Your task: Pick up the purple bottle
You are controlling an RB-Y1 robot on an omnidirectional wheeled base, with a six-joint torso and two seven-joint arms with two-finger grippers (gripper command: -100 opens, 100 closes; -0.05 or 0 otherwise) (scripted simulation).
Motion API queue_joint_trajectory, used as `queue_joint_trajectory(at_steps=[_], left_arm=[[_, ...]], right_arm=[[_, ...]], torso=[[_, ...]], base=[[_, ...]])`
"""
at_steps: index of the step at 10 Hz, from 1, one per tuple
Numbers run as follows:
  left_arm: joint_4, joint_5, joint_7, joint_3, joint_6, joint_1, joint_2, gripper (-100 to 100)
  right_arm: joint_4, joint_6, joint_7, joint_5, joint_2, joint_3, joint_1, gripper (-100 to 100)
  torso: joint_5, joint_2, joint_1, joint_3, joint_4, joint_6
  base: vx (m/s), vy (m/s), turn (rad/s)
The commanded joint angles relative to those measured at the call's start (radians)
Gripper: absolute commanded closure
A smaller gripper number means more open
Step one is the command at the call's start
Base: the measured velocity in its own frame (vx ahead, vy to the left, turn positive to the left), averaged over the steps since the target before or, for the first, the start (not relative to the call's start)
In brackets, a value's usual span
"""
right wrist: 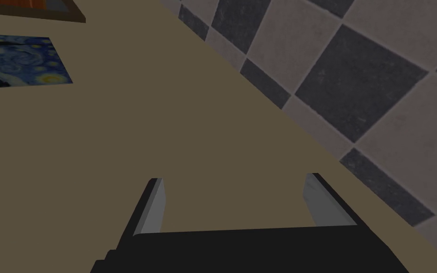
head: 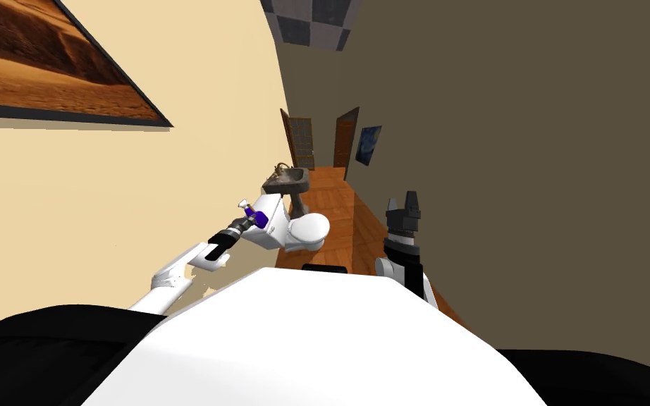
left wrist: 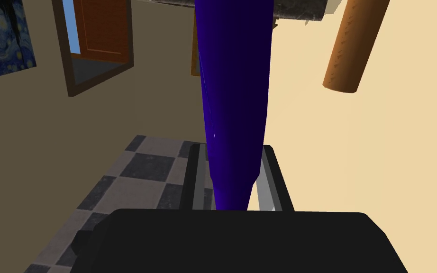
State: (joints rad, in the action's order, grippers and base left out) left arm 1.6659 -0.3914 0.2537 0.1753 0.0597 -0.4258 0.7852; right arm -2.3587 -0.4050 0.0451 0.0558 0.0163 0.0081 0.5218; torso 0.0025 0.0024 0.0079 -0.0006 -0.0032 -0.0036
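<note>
Clamping the purple bottle [left wrist: 234, 95], the left tool [left wrist: 232, 149] holds its long axis across the fingers [left wrist: 266, 192]; right tool [right wrist: 235, 178] gapes.

Bottle [head: 263, 219]: deep purple body, tapered, with a white cap. Clamped between the fingers of the left claw [head: 254, 220], over the white toilet [head: 306, 231] tank; contact with tank cannot be told.

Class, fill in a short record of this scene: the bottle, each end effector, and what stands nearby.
Bottle: purple, held by the left end effector
Left end effector: shut on the bottle, at the toilet tank
Right end effector: open, raised, apart from the bottle
Nearby: white toilet, dark sink beyond it
Task state: bottle gripped; whether lifted, cannot tell
</note>
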Motion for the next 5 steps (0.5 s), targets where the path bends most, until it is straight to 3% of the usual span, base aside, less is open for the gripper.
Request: queue_joint_trajectory(at_steps=[1, 2, 3, 4, 5], left_arm=[[0.05, -0.004, 0.003, 0.05, -0.038, -0.05, -0.014, 100], [0.056, -0.004, 0.003, 0.079, -0.038, -0.078, -0.014, 100], [0.056, -0.004, 0.003, 0.084, -0.038, -0.105, -0.014, 100], [0.053, -0.002, 0.001, 0.074, -0.037, -0.084, -0.01, 100], [0.051, -0.003, 0.001, 0.076, -0.037, -0.087, -0.01, 0]], right_arm=[[0.0, 0.0, 0.0, 0.0, 0.0, 0.0, 0.0, 0], [0.0, 0.0, 0.0, 0.0, 0.0, 0.0, 0.0, 0], [0.0, 0.0, 0.0, 0.0, 0.0, 0.0, 0.0, 0], [0.0, 0.0, 0.0, 0.0, 0.0, 0.0, 0.0, 0], [0.0, 0.0, 0.0, 0.0, 0.0, 0.0, 0.0, 0]], torso=[[0.0, 0.0, 0.0, 0.0, 0.0, 0.0], [-0.001, 0.001, -0.001, 0.001, 0.0, 0.001], [-0.001, 0.001, -0.001, 0.001, 0.001, 0.0], [-0.001, 0.0, -0.001, 0.0, 0.0, -0.002], [-0.001, -0.002, -0.002, -0.001, 0.0, -0.001]], base=[[-0.072, 0.024, -0.316], [-0.066, 0.015, -0.257], [-0.028, 0.01, -0.032], [-0.01, 0.004, 0.024], [0.0, 0.0, 0.0]])
